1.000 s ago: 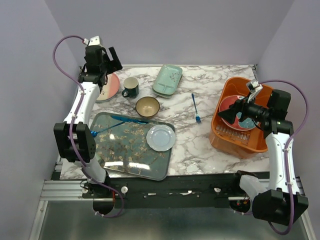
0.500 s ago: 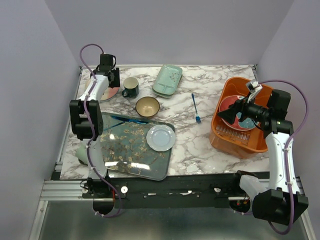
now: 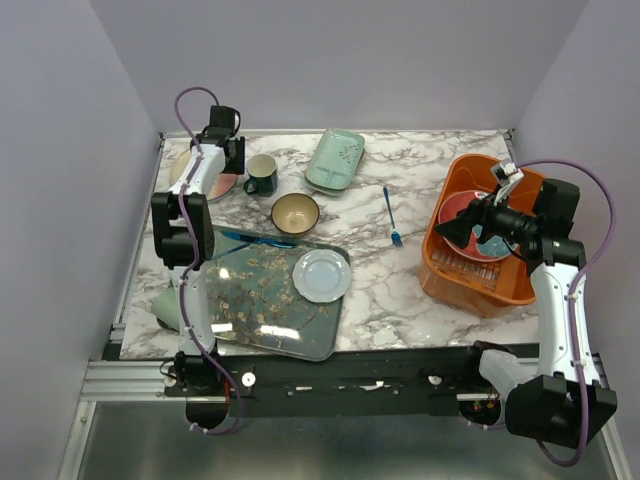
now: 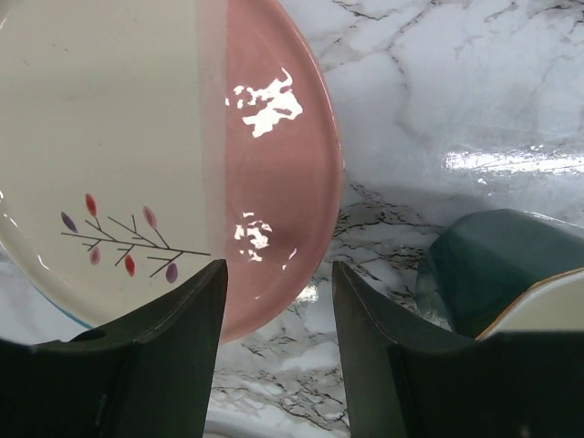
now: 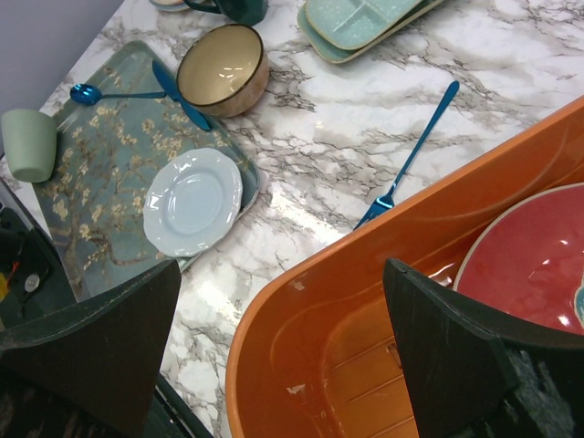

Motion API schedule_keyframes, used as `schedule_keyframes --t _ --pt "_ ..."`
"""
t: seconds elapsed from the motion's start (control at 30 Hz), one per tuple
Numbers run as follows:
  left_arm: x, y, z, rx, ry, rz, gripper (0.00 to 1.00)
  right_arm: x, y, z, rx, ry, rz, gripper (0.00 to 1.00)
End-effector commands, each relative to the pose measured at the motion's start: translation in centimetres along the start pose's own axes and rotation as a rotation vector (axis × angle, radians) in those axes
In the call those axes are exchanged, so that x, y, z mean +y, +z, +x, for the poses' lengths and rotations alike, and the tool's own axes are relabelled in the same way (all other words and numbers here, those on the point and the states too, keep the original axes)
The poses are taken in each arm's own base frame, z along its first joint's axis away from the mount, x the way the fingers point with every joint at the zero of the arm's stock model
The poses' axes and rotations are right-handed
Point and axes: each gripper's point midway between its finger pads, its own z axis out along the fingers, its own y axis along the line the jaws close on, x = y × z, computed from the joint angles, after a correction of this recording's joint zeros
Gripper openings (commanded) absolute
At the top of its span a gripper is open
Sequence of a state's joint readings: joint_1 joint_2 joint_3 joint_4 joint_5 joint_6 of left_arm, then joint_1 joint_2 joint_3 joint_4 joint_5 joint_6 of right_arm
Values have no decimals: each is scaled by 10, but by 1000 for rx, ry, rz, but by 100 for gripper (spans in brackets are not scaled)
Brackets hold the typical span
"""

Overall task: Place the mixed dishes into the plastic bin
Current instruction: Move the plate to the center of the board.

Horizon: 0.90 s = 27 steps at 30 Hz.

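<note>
Spread left gripper (image 4: 278,310) hovers over the cream-and-pink plate (image 4: 137,155), probably next pinching its rim; right gripper (image 5: 283,274) hangs spread above the plastic bin (image 5: 365,310).

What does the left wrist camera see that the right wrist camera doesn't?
Only the left wrist view shows the twig drawing on the cream-and-pink plate. Only the right wrist view shows the orange bin, the red plate inside it, the blue fork, the brown bowl and the tray. Both show the marble table and the green mug.
</note>
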<state>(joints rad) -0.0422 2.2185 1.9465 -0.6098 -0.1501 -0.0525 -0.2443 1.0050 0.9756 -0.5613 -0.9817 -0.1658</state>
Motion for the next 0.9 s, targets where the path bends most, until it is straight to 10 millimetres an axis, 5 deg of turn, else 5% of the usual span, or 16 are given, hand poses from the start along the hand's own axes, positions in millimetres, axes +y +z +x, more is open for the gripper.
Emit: schedule_keyframes --t 0.0,0.87 --pt "-4 10 4 32 37 -12 57 -2 1 2 -3 -9 -6 100" --pt "-14 38 26 91 112 -93 43 -3 1 2 0 -8 -1 100"
